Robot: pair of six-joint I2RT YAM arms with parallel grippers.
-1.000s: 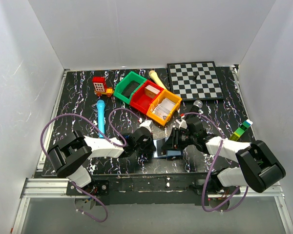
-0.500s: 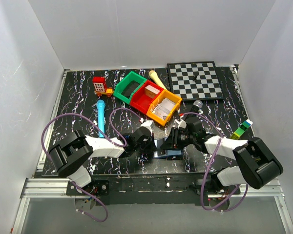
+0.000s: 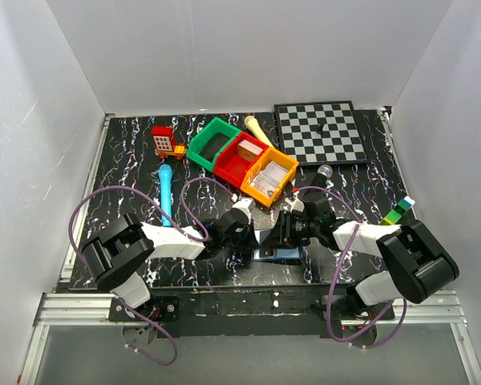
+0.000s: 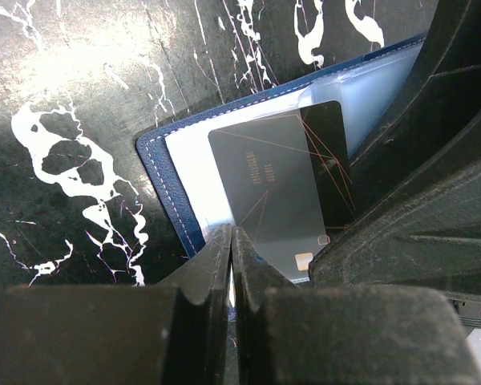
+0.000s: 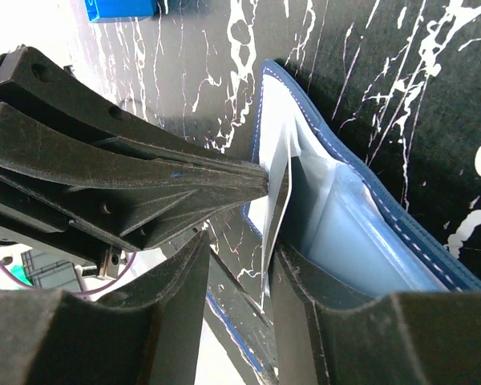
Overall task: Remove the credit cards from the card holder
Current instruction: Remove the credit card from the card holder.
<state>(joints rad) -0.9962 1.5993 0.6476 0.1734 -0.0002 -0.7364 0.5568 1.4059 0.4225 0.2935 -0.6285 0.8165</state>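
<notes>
Navy card holder (pale inside), grey card, black white-veined table.

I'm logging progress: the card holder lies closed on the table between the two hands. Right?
No. The card holder lies open, not closed, on the table between the left hand and the right hand; the left wrist view shows its pale inner panel and a grey card.

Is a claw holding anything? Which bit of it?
The left gripper pinches the card holder by its edge. The right gripper is open around the grey card, not gripping.
</notes>
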